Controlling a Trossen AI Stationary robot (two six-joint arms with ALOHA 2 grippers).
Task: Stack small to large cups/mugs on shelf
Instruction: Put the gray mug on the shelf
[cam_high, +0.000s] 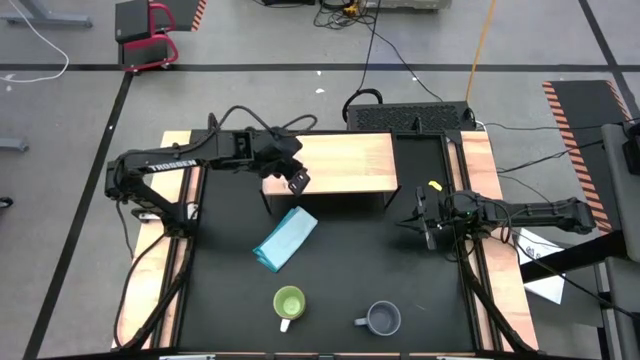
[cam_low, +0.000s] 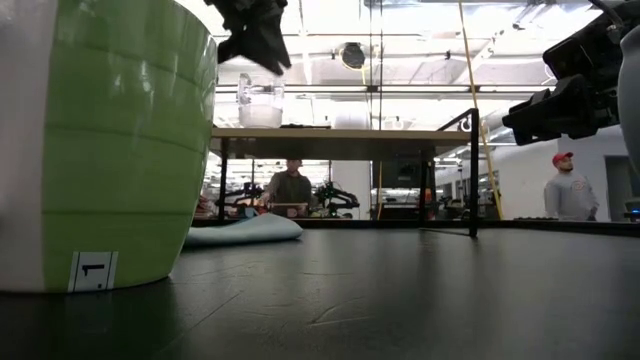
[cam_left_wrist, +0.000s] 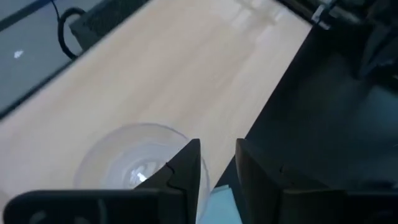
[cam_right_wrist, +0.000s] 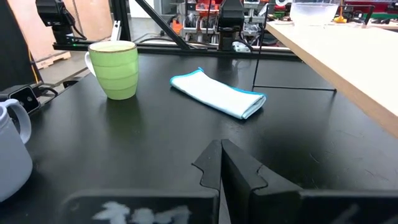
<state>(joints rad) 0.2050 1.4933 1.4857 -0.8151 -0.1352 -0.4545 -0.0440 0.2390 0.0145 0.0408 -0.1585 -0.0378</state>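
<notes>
A small clear glass cup (cam_left_wrist: 127, 162) stands upright on its base on the light-wood shelf (cam_high: 340, 160), near the shelf's front left corner. My left gripper (cam_left_wrist: 217, 163) hovers just above it, open. Nothing lies between its fingers; the cup shows beside one of them. In the low view the gripper (cam_low: 262, 50) hangs over the cup (cam_low: 260, 102). The lime-green mug (cam_high: 288, 303) and the grey-blue mug (cam_high: 383, 318) stand on the black table near its front edge. My right gripper (cam_right_wrist: 221, 163) waits shut at the table's right side.
A folded light blue cloth (cam_high: 286, 238) lies on the table between the shelf and the mugs. The shelf stands on thin black legs (cam_low: 473, 170), with open room beneath it. Wooden strips (cam_high: 150, 300) run along both sides of the table. People are in the room behind.
</notes>
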